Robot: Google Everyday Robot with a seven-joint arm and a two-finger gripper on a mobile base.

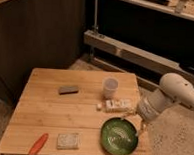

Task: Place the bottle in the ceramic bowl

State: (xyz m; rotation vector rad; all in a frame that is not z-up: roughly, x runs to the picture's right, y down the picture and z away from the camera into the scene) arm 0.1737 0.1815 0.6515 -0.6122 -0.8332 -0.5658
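Note:
The bottle (116, 104) lies on its side on the wooden table (48, 113), its small white cap pointing left. The green ceramic bowl (119, 136), with pale swirl lines inside, sits at the table's front right corner, just in front of the bottle. My gripper (134, 116) hangs from the white arm (167, 97) that reaches in from the right. It is at the bottle's right end, over the bowl's far right rim. I cannot tell whether it touches the bottle.
A translucent white cup (110, 87) stands just behind the bottle. A dark flat block (68, 90) lies mid-table, a pale square sponge (67, 140) and an orange object (38, 144) near the front edge. Metal shelving (142, 55) runs behind the table.

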